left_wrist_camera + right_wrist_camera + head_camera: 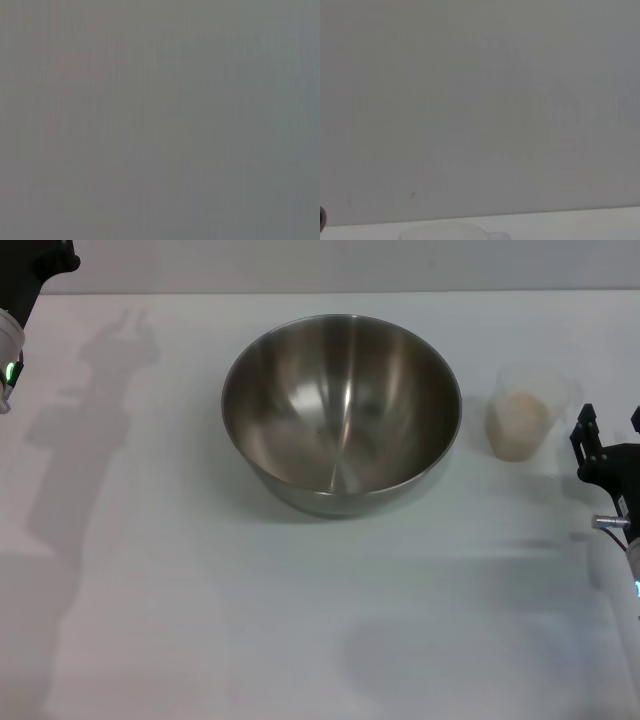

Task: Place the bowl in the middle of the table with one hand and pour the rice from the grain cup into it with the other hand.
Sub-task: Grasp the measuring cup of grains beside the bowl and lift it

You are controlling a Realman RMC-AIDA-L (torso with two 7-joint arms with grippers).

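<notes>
Head view: the large round shiny stainless-steel bowl (341, 412) sits mid-table on the plain white table (200, 620), empty. Just beside it, apart, the small clear frosted plastic grain cup (528, 412) stands upright holding off-white rice (518, 425). The right gripper (607, 440) hovers near the cup, jaws released. The left gripper (12, 340) is parked at the far left edge; its jaws cannot be told.

Left wrist view: blank grey.

Right wrist view: only the cup's rim (451, 232) shows faintly.

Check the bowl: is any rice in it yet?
Empty. The bowl shows only bare steel; the rice sits in the upright grain cup beside it.
</notes>
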